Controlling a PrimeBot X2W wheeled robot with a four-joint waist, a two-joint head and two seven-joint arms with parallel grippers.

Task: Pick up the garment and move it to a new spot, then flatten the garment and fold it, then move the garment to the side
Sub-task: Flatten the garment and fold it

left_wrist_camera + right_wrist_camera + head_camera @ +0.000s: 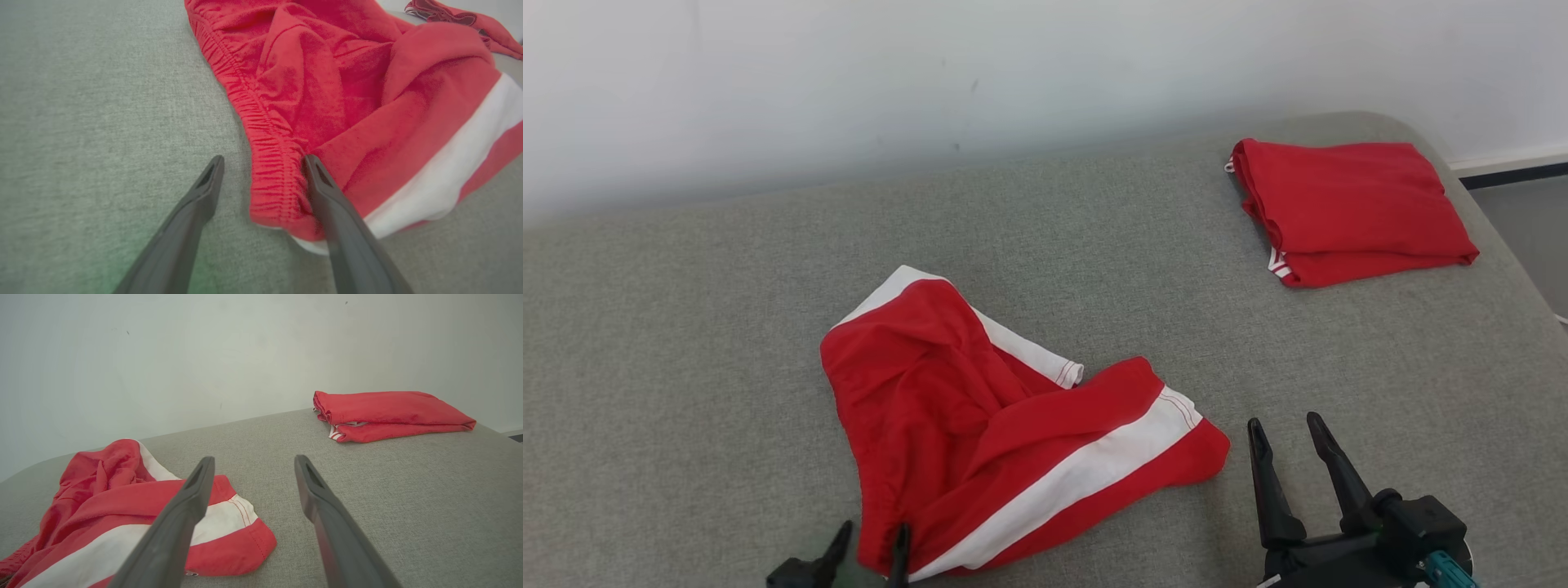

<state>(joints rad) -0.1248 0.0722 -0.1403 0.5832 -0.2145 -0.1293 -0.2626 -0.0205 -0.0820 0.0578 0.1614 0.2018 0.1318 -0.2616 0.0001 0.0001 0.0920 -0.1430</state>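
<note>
Apparently early on: the crumpled red-and-white garment [1005, 441] lies unfolded at the middle of the grey cushion [686, 367]. The left gripper [263, 161] stands open astride its waistband corner, and the right gripper [1285, 422] is open just beside the hem. Lifting, flattening and folding are not yet done.

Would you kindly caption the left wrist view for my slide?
Open left pincer straddling the elastic waistband of a crumpled red-and-white garment on a grey cushion.

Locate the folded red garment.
In the head view, the folded red garment lies far right on the grey surface, near the wall, beyond the right end effector.
</note>
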